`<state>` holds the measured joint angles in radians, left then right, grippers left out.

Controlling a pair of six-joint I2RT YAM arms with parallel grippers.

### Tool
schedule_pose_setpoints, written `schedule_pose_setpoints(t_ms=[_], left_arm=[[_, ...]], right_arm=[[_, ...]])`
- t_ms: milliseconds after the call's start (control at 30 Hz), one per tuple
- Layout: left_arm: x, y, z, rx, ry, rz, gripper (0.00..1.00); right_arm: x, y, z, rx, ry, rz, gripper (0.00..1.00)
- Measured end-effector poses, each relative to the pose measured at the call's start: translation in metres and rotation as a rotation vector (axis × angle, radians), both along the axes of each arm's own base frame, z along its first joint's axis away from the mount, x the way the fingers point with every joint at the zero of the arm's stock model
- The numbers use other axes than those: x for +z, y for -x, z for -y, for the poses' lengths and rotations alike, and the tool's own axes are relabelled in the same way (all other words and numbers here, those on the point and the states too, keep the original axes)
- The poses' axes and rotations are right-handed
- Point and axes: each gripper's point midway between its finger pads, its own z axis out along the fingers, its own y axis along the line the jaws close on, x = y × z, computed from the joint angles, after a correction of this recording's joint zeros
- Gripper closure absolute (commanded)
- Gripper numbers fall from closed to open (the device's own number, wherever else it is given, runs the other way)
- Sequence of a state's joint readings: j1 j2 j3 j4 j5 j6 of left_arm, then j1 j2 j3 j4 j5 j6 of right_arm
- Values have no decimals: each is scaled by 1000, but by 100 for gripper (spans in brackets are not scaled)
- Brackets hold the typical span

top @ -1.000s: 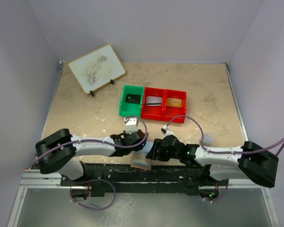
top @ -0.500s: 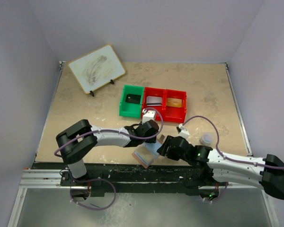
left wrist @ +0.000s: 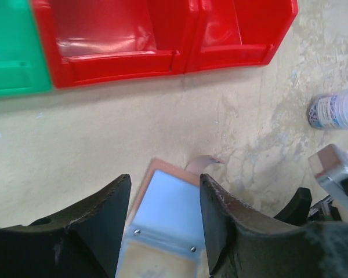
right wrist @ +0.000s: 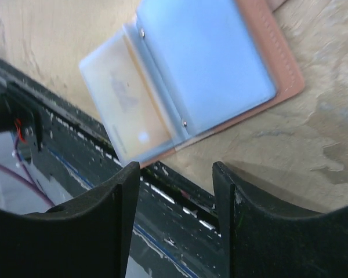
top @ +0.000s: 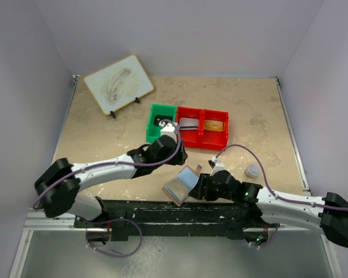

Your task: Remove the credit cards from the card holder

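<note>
Since the moment before, the left arm had pulled back from the card holder [top: 181,184] toward the bins, and the right arm had slid in closer along the near edge. Pale, bare walls [top: 180,35] closed the space on three sides around a beige, marbled counter [top: 104,139], with a dark rail [top: 162,211] running along its near edge by the arm bases. At the back left, a white board [top: 119,84] with faint grey smudges leaned on a small stand. Near the middle stood a green bin [top: 152,132] touching a red bin [top: 200,141] with two compartments; the green one held a dark flat piece, the red ones a grey piece and an amber one. The card holder lay open on the counter by the near edge, between the two arms, tan-pink outside with pale blue-grey panels up, and a pale card [right wrist: 124,87] showed through its clear sleeve. The left tool [left wrist: 162,182] hung above it with fingers apart, gripping nothing. The right tool [right wrist: 175,171] sat just beside the holder on its right, fingers likewise spread and empty. A small white-capped container [top: 253,170] stood well to the right.
</note>
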<state>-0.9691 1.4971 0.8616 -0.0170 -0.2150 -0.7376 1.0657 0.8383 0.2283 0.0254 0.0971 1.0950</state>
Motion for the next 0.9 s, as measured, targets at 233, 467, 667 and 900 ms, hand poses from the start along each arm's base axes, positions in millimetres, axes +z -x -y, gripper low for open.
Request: schedule_pose_setpoints(t_ms=[233,467,667,900], left_arm=[[12,13,-66,166,-12,50,45],[-20,39,-107,252,-69,-47,45],[-16,46,-115,300,-27,-81,50],[-17,51,-117,325,14,-109,56]], right_arm=[[-9,20,-14,134,-60,-41,42],[-10,15,-48,216,-70,-56,43],[-9,2,-74,221,-97,-36,43],[-5,-3,-85,241,-119,-11,46]])
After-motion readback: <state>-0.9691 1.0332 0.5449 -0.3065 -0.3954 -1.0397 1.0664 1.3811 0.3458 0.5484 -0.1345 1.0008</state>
